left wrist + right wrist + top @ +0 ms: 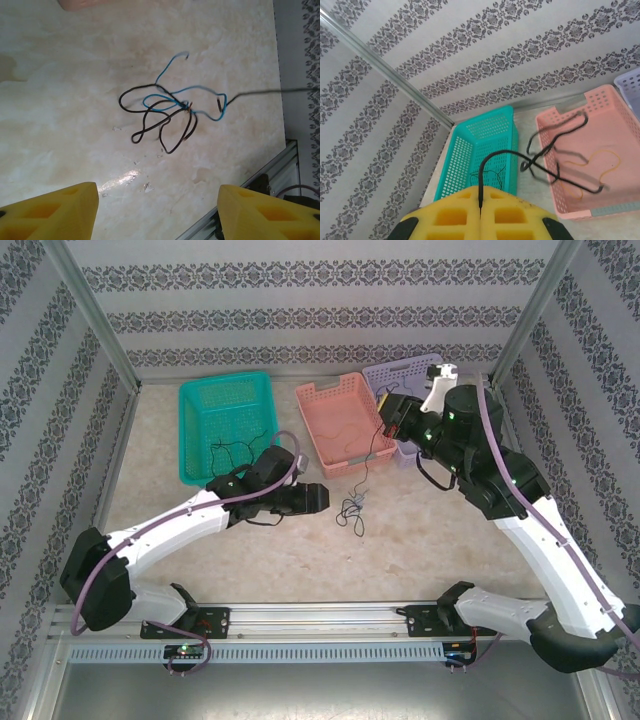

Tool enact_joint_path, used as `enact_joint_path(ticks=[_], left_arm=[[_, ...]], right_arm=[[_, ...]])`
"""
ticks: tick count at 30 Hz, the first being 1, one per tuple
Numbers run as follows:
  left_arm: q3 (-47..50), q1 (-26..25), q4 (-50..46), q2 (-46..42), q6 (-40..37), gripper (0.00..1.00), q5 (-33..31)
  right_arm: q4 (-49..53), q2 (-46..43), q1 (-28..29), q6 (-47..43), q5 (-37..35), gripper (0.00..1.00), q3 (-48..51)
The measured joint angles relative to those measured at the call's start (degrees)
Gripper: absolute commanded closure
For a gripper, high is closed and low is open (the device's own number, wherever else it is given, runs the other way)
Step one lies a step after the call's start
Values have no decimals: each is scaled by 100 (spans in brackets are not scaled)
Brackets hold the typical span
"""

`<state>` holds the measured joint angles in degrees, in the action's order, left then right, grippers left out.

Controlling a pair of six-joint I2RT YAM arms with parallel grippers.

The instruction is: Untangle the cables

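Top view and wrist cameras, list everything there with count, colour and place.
teal basket: one, teal, far left
pink basket: one, pink, far middle
lavender basket: one, lavender, far right
tangle of cables: one, black and blue, mid-table
black cable: one, black, right jaws to tangle
yellow cable: one, yellow, in pink basket
thin cable: one, black, in teal basket
table: one, beige, underneath
left jaws: pair, yellow, open above tangle
right jaws: pair, yellow, shut on black cable
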<state>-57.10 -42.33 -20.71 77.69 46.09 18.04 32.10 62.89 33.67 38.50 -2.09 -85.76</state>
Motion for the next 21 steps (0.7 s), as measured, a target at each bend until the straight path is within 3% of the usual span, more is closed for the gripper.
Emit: enact_joint_path(ticks=[10,21], left_arm=[[46,26,11,-28,181,36,-275],[-411,197,-170,83,195,49,-369]], right_arm=[[-205,151,162,-306,66,100,-483],[-879,492,212,-935,33,100,-1886]])
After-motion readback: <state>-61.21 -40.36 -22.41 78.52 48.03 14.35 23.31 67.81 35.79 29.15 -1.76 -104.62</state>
